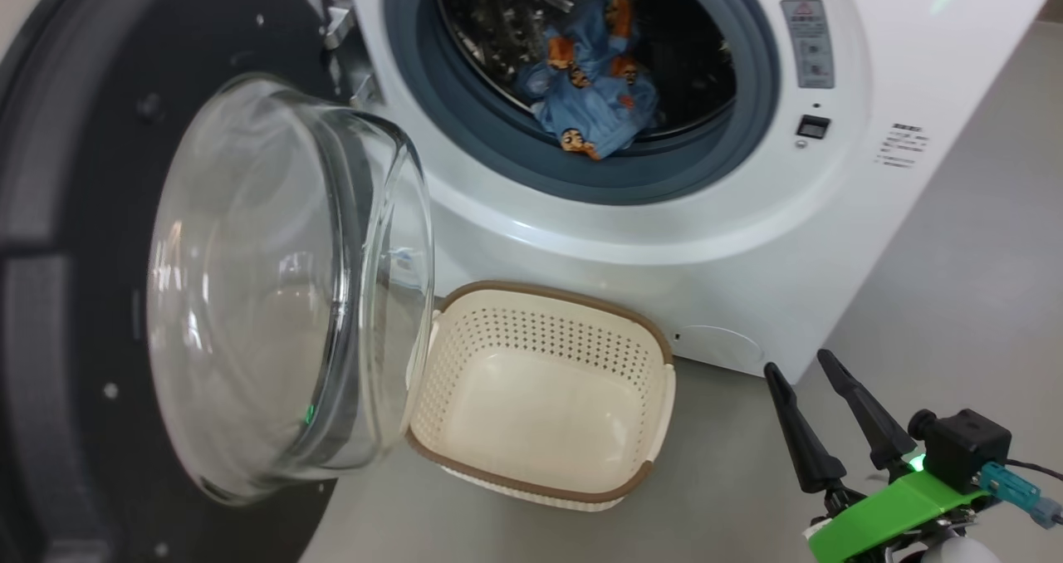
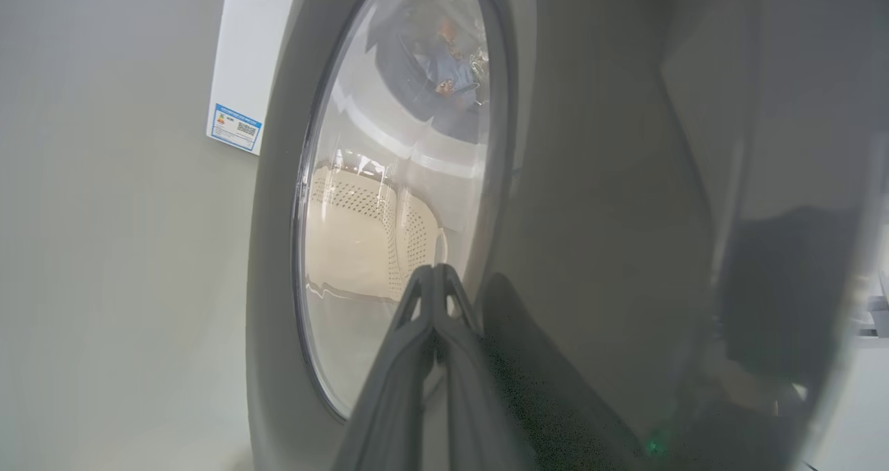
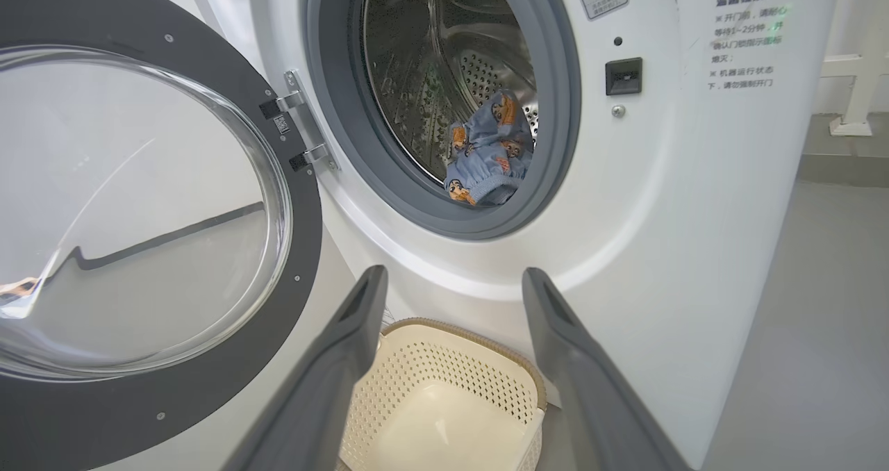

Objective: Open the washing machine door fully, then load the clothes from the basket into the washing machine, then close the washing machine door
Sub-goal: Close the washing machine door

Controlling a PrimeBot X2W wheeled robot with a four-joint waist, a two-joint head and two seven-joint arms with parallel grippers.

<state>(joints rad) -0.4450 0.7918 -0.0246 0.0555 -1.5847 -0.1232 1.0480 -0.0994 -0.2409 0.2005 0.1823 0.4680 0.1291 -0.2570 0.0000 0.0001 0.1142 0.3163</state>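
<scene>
I am holding my left gripper (image 2: 436, 276) clenched at the outer face of the washing machine door (image 1: 75, 214), apparently placed to push it shut, since the clothes (image 1: 594, 90) are lying inside the washing machine (image 1: 664, 264). My right gripper (image 1: 799, 364) is hanging spread and empty in front of the machine, beside the empty basket (image 1: 548, 293).

grey floor (image 1: 955, 297) w/ washer (image 1: 747, 247) + basket (image 1: 531, 339) just beside it.

I see a smooth grey floor (image 1: 963, 281) running off to my right. In the right wrist view a white tubular frame (image 3: 865, 96) stands on it at the far edge. The left wrist view's left side is a plain pale surface (image 2: 104, 249); wall or floor, I cannot tell.
</scene>
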